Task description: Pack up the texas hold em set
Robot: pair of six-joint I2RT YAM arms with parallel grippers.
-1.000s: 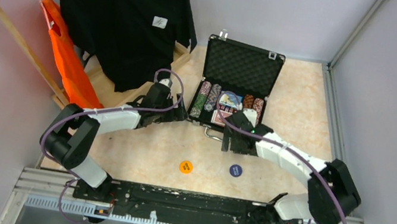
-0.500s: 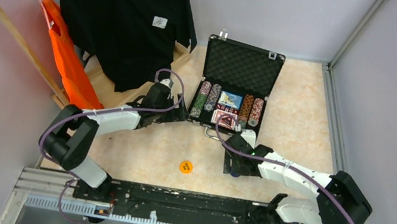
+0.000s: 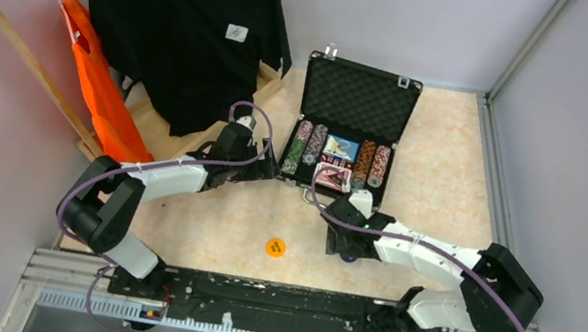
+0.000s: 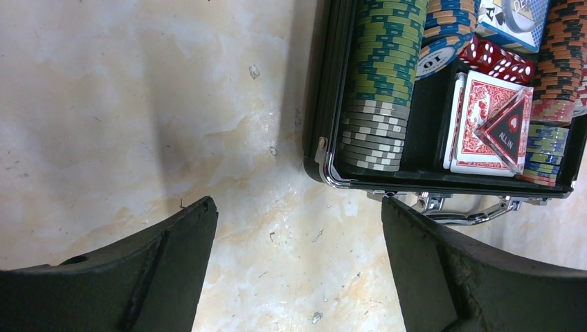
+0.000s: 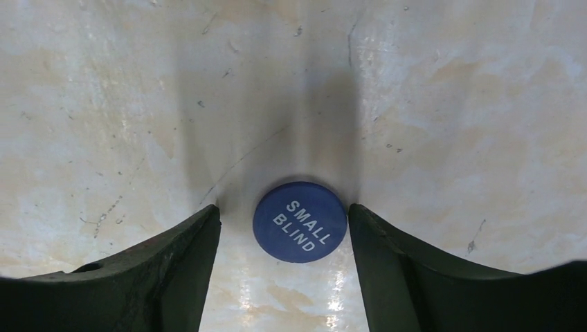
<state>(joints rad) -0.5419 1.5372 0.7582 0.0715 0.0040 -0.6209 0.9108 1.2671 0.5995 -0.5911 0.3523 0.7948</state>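
1. Since 1 s ago, L arm (image 3: 173, 174) hadn't budged. R arm (image 3: 419, 253) had swung back off the front of the case (image 4: 320, 83) and come down over the SMALL BLIND token (image 5: 300, 221) on the table (image 5: 104, 104).
2. L gripper (image 4: 297, 225) hung just off the case's front-left corner. Its jaws were wide apart w/ nothing between them.
3. An orange token (image 3: 276, 247) lay loose on the table near the arm bases, apart from both grippers. By my read it was yet to be packed.
4. The case sat open w/ its foam lid (image 3: 361, 96) up. Inside were the striped chips (image 4: 384, 62), red dice (image 4: 498, 61) and red-backed cards (image 4: 474, 104), w/ the triangular ALL IN token (image 4: 509, 128) lying on the cards.
5. R gripper (image 5: 284, 225) was low at the table, jaws open and straddling the blue SMALL BLIND token, nothing gripped yet. The token sat off-centre, nearly against one finger w/ a clear gap to the other.
6. Step in hand, as I judged it, was a pinch-pick of that token.
   - It's flat and thin, so the tips should sit right at table level or they'd close above it.
   - Closing slowly would let the nearer finger slide it to centre rather than flick it out.
   - The grip should be across the rim and the lift straight up.
   - The token then goes to a free spot in the case, w/o knocking the ALL IN token or chips.
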